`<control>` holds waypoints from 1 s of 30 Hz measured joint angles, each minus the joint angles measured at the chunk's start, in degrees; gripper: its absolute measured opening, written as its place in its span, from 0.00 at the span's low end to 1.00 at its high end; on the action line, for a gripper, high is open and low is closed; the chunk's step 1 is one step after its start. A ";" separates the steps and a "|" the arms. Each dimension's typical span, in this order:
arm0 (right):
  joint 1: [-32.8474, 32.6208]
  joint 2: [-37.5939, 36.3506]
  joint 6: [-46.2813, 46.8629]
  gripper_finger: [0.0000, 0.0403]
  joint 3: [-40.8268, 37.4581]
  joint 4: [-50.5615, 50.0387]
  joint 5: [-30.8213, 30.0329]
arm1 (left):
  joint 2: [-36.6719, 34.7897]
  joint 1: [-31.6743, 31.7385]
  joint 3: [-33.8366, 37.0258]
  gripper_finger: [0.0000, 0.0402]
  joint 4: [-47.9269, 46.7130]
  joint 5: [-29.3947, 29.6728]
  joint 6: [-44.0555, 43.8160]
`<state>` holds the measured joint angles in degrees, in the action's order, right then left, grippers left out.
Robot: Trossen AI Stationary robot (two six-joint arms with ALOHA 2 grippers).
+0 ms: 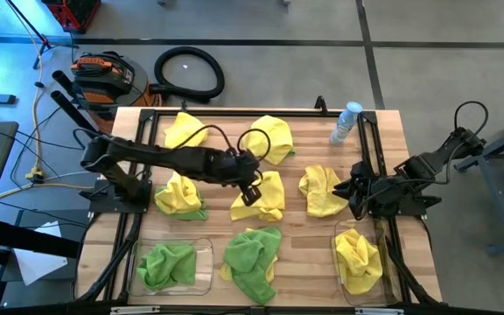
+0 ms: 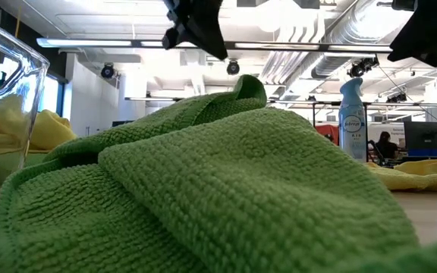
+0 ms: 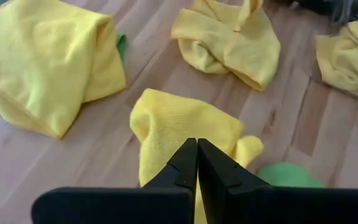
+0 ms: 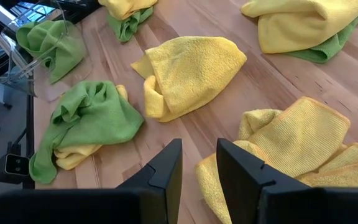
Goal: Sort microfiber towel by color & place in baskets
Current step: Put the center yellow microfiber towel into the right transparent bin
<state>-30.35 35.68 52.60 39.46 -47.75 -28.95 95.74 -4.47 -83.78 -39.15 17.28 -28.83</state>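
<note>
Now left gripper [image 1: 252, 194] fingers together over center yellow towel [image 1: 261, 197]; right gripper [image 1: 354, 191] fingers slightly apart, empty.

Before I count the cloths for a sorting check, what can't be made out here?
- Low view: the rumpled lime green microfiber towel fills the frame, hiding most of the table.
- High view: what lies under the green fuzzy cloth at the front edge; yellow shows at its rim.
- Left wrist view: the closed left gripper covers part of the yellow cloth.
</note>
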 joint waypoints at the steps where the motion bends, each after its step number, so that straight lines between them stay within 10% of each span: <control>1: 0.00 0.00 0.00 0.23 0.00 0.02 -0.01 | 0.34 0.12 0.12 0.00 0.04 0.10 -0.06; 19: 0.00 0.00 0.95 0.23 0.00 0.31 -0.02 | 16.62 5.28 1.35 0.37 -0.07 -6.72 -6.53; 30: 0.00 0.00 0.89 0.23 0.00 0.00 -1.27 | 20.65 5.12 1.18 0.19 1.56 -16.75 -5.22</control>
<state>-30.35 35.68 53.49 39.46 -47.75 -30.23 116.39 0.65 -82.60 -37.59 0.53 -34.05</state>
